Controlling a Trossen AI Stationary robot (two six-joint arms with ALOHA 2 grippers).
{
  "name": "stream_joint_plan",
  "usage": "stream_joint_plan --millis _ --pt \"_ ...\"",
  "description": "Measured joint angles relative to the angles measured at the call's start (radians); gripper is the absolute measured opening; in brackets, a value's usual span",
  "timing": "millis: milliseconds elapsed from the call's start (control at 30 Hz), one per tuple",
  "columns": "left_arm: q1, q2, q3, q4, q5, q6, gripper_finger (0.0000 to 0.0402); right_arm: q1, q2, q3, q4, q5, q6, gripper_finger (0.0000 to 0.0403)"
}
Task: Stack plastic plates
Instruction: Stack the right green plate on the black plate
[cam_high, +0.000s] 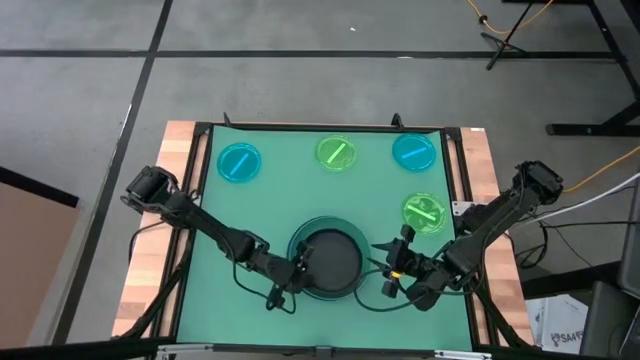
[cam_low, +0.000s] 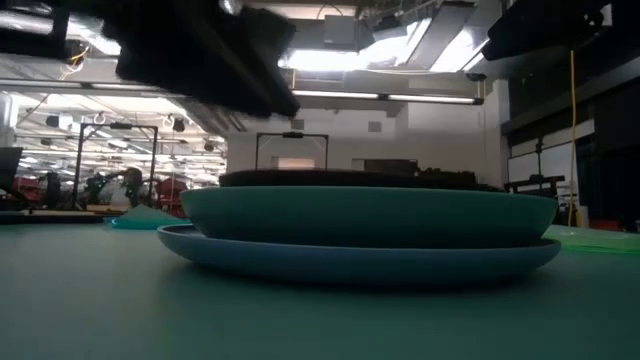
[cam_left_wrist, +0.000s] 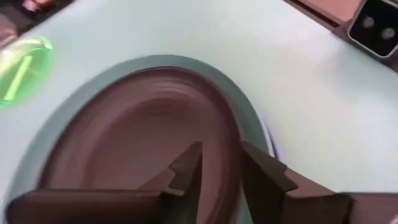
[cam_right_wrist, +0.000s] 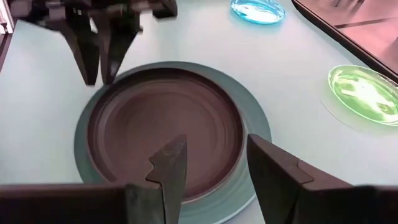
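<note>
Overhead, a stack of plates sits at the near middle of the green mat (cam_high: 270, 200): a black plate (cam_high: 335, 258) on top of a dark-green plate (cam_high: 322, 222), with a blue rim showing under it. The left gripper (cam_high: 300, 268) is at the stack's left edge and the right gripper (cam_high: 398, 262) just off its right edge. Along the far side lie a cyan plate (cam_high: 239, 162), a lime-green plate (cam_high: 336, 153) and a second cyan plate (cam_high: 413, 152); another lime-green plate (cam_high: 424, 211) lies at the right.

From table height, the blue plate (cam_low: 360, 258) rests on the mat, the dark-green plate (cam_low: 368, 216) in it, and the black plate's rim (cam_low: 350, 179) just above.

Through the left wrist camera, the left gripper's fingers (cam_left_wrist: 186, 171) are a narrow gap apart, above the black plate's (cam_left_wrist: 137, 137) rim, clear of it.

Through the right wrist camera, the right gripper (cam_right_wrist: 214, 165) is open and empty, hovering over the black plate (cam_right_wrist: 165, 127), with the left gripper (cam_right_wrist: 99, 56) at the plate's opposite rim.
</note>
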Motion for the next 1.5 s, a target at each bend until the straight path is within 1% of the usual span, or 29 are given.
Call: stream_joint_plan --millis 67,200,300,367,500,600,733,800,867,967,1033,1100,1233,1367,1500 --pt "-0.012 -0.036 0.0 -0.038 -0.017 -0.001 0.0105 0.0 0.0 0.0 0.0 0.0 0.0 0.016" --pt "-0.035 -0.123 0.0 -0.181 -0.021 -0.042 0.0105 0.0 0.001 0.0 -0.009 0.0 0.003 0.016" --pt "-0.049 -0.192 -0.003 -0.257 -0.019 -0.091 0.0104 -0.005 0.001 0.0 -0.045 -0.001 0.05 0.016" --pt "-0.063 -0.242 -0.039 -0.268 -0.018 -0.116 0.0104 -0.015 0.001 0.0 -0.096 -0.009 0.1 0.016" --pt "-0.075 -0.354 -0.173 -0.179 -0.022 -0.167 0.0104 -0.043 0.001 -0.002 -0.224 -0.03 0.223 0.016" --pt "-0.073 -0.433 -0.306 -0.047 -0.056 -0.227 0.0104 -0.066 0.001 -0.003 -0.312 -0.058 0.292 0.016" --pt "-0.074 -0.506 -0.458 0.118 -0.092 -0.306 0.0104 -0.105 0.001 -0.004 -0.433 -0.144 0.373 0.016" --pt "-0.074 -0.526 -0.514 0.169 -0.119 -0.351 0.0104 -0.125 0.001 -0.015 -0.474 -0.189 0.411 0.016" --pt "-0.074 -0.539 -0.555 0.179 -0.158 -0.386 0.0104 -0.147 0.001 -0.038 -0.494 -0.248 0.435 0.016" --pt "-0.074 -0.538 -0.589 0.19 -0.215 -0.424 0.0104 -0.186 0.001 -0.082 -0.506 -0.364 0.475 0.016" --pt "-0.073 -0.538 -0.6 0.189 -0.224 -0.431 0.0104 -0.214 0.001 -0.119 -0.505 -0.436 0.504 0.016" --pt "-0.074 -0.538 -0.606 0.189 -0.23 -0.431 0.0104 -0.24 0.002 -0.16 -0.506 -0.483 0.533 0.016" --pt "-0.074 -0.538 -0.606 0.192 -0.243 -0.419 0.0104 -0.296 0.002 -0.243 -0.477 -0.514 0.569 0.016" --pt "-0.074 -0.538 -0.606 0.186 -0.252 -0.417 0.0104 -0.351 0.002 -0.31 -0.366 -0.524 0.501 0.016" --pt "-0.074 -0.538 -0.606 0.184 -0.273 -0.416 0.0104 -0.396 -0.003 -0.352 -0.328 -0.516 0.487 0.016"
